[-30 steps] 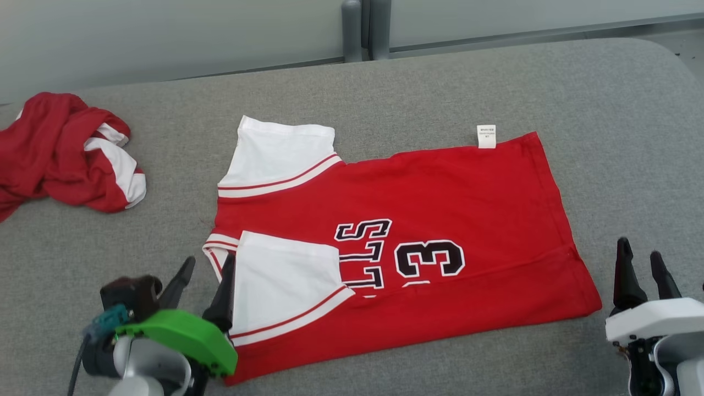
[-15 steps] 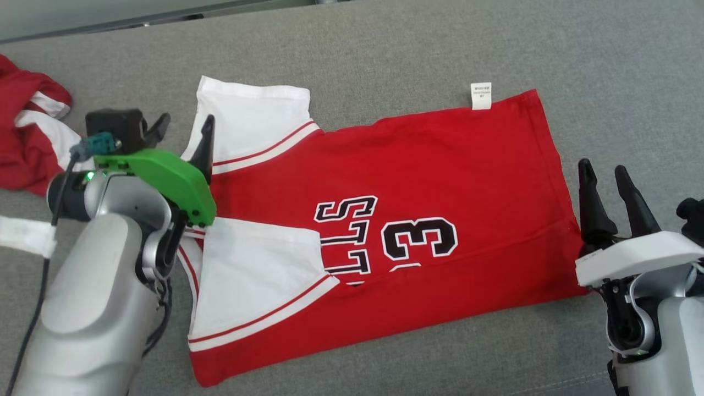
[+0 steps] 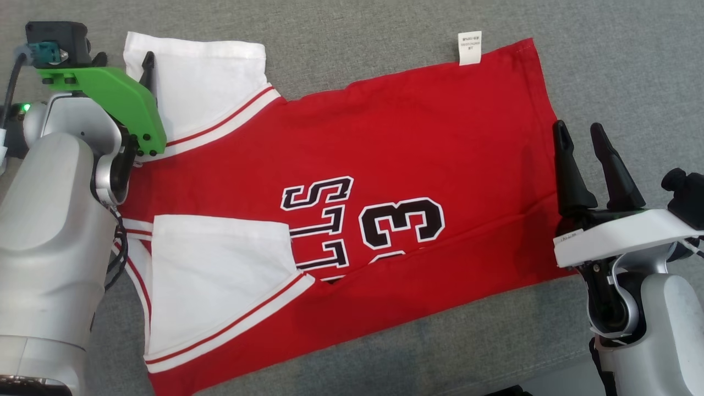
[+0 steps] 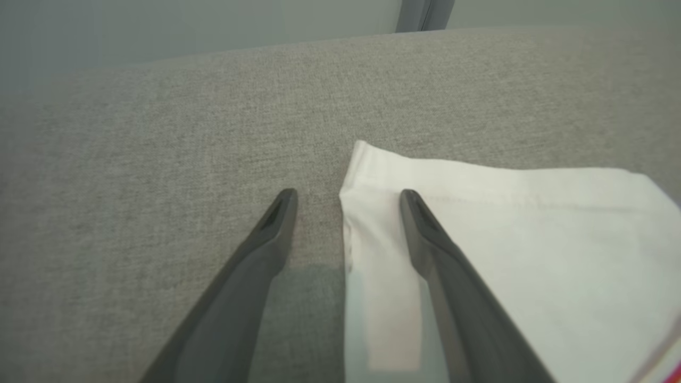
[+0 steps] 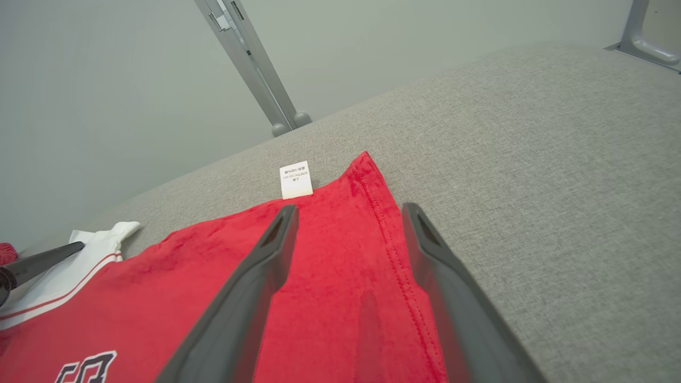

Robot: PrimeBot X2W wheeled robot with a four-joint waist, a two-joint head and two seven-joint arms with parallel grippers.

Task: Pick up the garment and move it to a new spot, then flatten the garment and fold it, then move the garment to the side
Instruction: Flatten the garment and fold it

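Observation:
The garment (image 3: 412, 143) is a red jersey with white sleeves and black number print, lying flat and partly folded on the grey padded surface (image 3: 632, 55). My left gripper (image 3: 125, 58) is open at the far white sleeve (image 3: 203, 82). In the left wrist view that sleeve's (image 4: 532, 239) outer edge lies between the fingers of the left gripper (image 4: 346, 194), one finger over the cloth. My right gripper (image 3: 577, 127) is open at the garment's right hem. In the right wrist view the right gripper (image 5: 349, 208) straddles the stitched red hem (image 5: 393, 255).
A white care label (image 3: 469, 48) sticks out from the garment's far edge, label (image 5: 296, 180) just beyond my right fingers. Bare grey padding extends right of the hem and left of the sleeve. A pale wall with a metal post (image 5: 250, 64) stands behind the surface.
The head camera has tilted down, shifting the whole picture. My left gripper went from the near sleeve forward to the far sleeve. The right gripper moved forward along the hem. Both stayed open.

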